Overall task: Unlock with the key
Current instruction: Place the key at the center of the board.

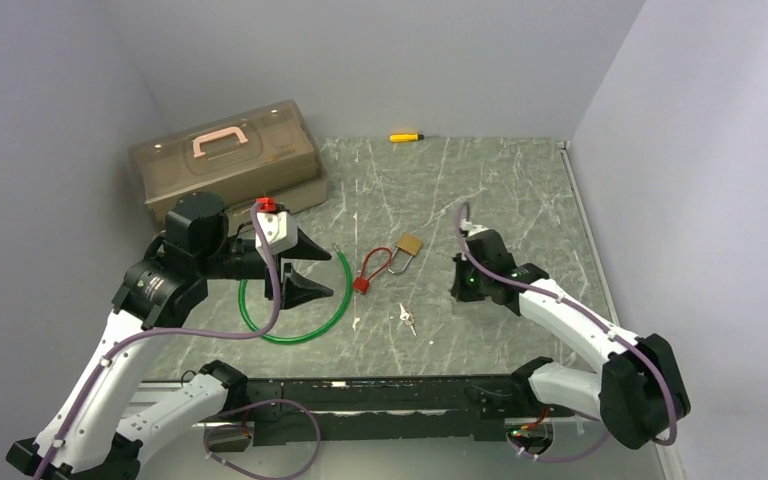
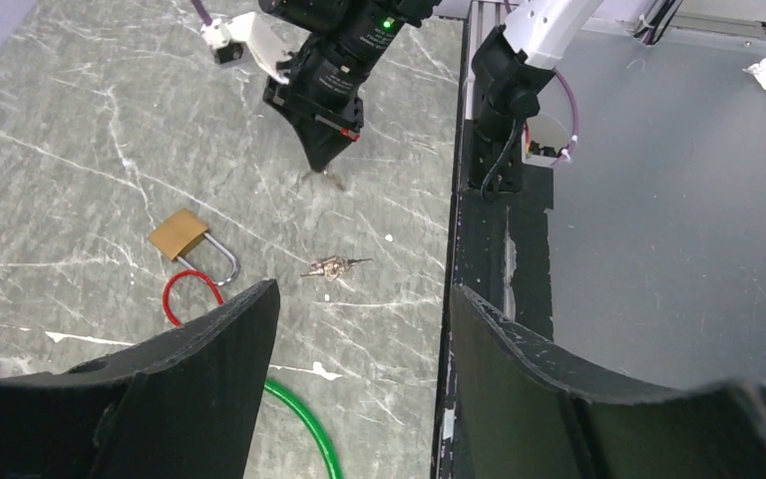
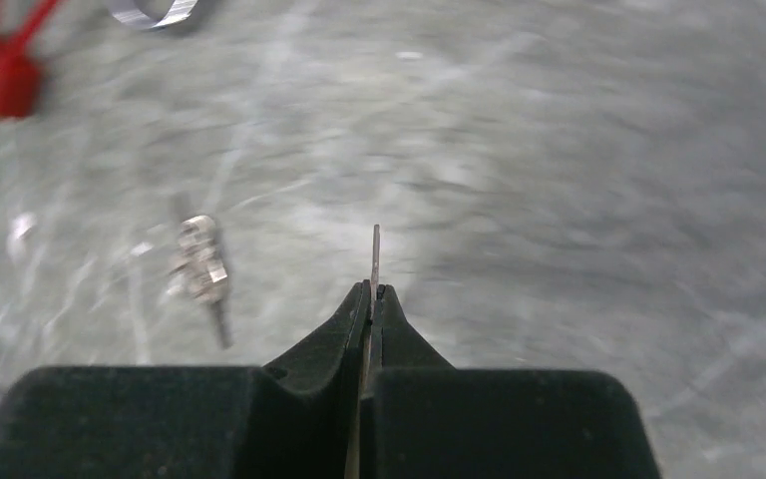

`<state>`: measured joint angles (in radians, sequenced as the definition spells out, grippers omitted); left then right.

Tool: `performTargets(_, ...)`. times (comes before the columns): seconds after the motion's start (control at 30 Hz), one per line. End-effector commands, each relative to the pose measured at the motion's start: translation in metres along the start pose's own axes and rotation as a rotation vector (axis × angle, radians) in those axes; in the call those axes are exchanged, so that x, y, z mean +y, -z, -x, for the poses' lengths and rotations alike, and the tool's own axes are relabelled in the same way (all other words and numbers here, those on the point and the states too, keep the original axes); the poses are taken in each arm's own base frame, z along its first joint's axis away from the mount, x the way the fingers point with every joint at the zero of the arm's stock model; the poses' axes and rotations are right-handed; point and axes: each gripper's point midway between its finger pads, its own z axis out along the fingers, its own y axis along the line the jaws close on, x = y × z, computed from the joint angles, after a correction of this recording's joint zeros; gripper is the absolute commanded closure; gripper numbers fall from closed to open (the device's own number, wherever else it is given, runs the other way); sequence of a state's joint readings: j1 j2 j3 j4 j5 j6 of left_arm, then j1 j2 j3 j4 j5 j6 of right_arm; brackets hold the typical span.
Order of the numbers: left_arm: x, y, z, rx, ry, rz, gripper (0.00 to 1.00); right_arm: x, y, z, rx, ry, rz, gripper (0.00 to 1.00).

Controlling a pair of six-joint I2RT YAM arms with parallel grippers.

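My top view is evenly lit from above, with soft shadows, and sharp throughout. My right wrist feed is badly blurred; the worktop (image 3: pixel 578 160) smears into grey streaks.

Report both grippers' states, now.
Left gripper: open, holding nothing.
Right gripper: shut on the key.

From here, the grey-green marbled tabletop (image 1: pixel 520 200) carries a translucent brown plastic toolbox (image 1: pixel 225 160) with a pink handle at the far left and a yellow-handled screwdriver (image 1: pixel 405 137) by the far edge. Mid-table lie a brass padlock (image 1: pixel 407 246), a red cable loop (image 1: pixel 361 284) just beside it, a bunch of small silver keys (image 1: pixel 405 317) nearer, and a green plastic hoop (image 1: pixel 295 340) to their left
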<state>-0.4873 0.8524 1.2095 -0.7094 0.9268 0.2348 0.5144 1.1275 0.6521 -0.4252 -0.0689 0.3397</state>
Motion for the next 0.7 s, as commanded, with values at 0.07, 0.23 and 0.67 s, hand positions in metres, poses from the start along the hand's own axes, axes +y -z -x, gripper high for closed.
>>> performTargets(0.07,-0.010,0.006,0.009,-0.019,-0.056,-0.024,0.32,-0.074,-0.007,0.030,-0.177,-0.268,-0.288,1.00)
performTargets(0.23,-0.009,0.005,0.006,-0.019,-0.046,-0.025,0.31,-0.095,-0.018,0.034,-0.158,-0.331,-0.317,0.68)
performTargets(0.67,0.001,0.002,0.004,-0.001,-0.017,0.006,0.30,-0.011,0.019,0.084,-0.326,-0.042,-0.128,0.44)
